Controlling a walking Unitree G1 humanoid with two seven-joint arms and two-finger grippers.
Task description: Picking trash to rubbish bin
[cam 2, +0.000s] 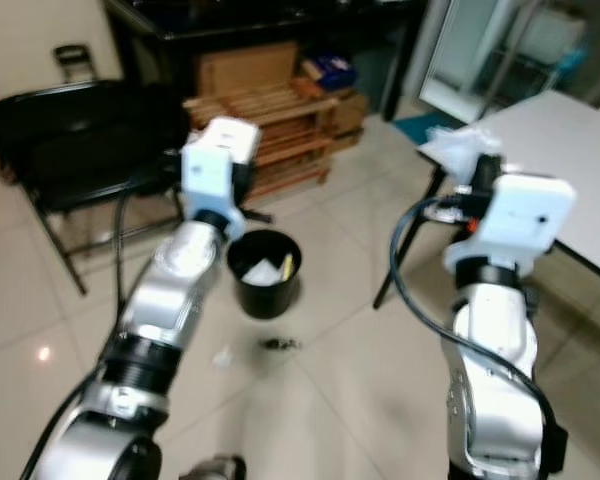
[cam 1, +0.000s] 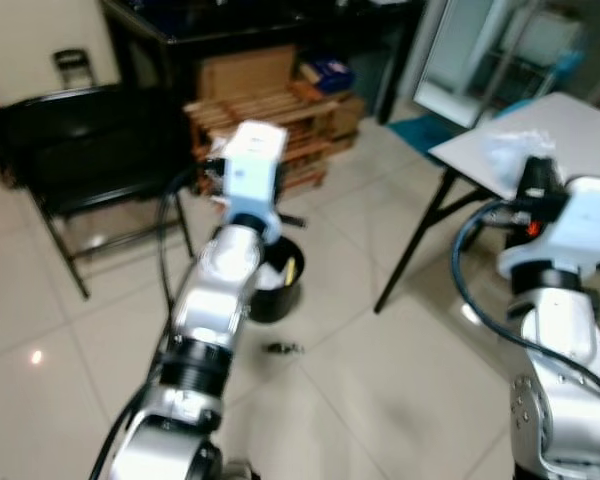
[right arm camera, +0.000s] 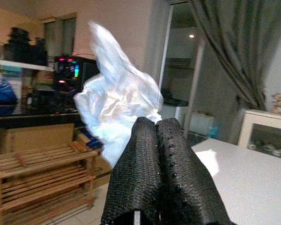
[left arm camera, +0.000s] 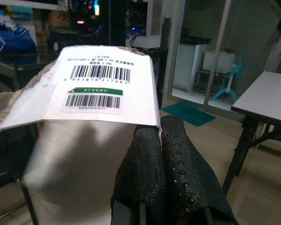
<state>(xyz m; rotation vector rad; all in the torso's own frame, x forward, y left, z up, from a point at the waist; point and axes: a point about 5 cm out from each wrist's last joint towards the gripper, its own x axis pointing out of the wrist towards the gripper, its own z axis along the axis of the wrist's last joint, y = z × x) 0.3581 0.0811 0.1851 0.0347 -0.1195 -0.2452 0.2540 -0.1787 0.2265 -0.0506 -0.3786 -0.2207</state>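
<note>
Left eye view puts the black chair (cam 1: 75,150) at the far left, then the left arm raised forward with its left gripper (left arm camera: 160,140) up above the black rubbish bin (cam 2: 265,275), which stands on the tiled floor (cam 1: 380,380) in front of the wooden rack (cam 1: 270,115). The left wrist view makes plain what the head cameras cannot: the two black fingers (left arm camera: 145,159) are pressed together on the edge of a white package (left arm camera: 91,93) bearing barcode labels, held flat and out ahead of the wrist, likely so it can be carried over the bin's mouth and let fall. The right eye view looks down into the bin, where some pale scraps and a yellowish piece already lie, and a small dark bit of litter (cam 2: 277,345) sits on the tiles just in front of it. Further right, the right arm is lifted beside the white table (cam 1: 580,130); the right wrist view shows the right gripper (right arm camera: 157,136) with its fingers closed on a crumpled clear plastic bag (right arm camera: 117,103), kept aloft and well apart from the bin, presumably waiting its turn.
</note>
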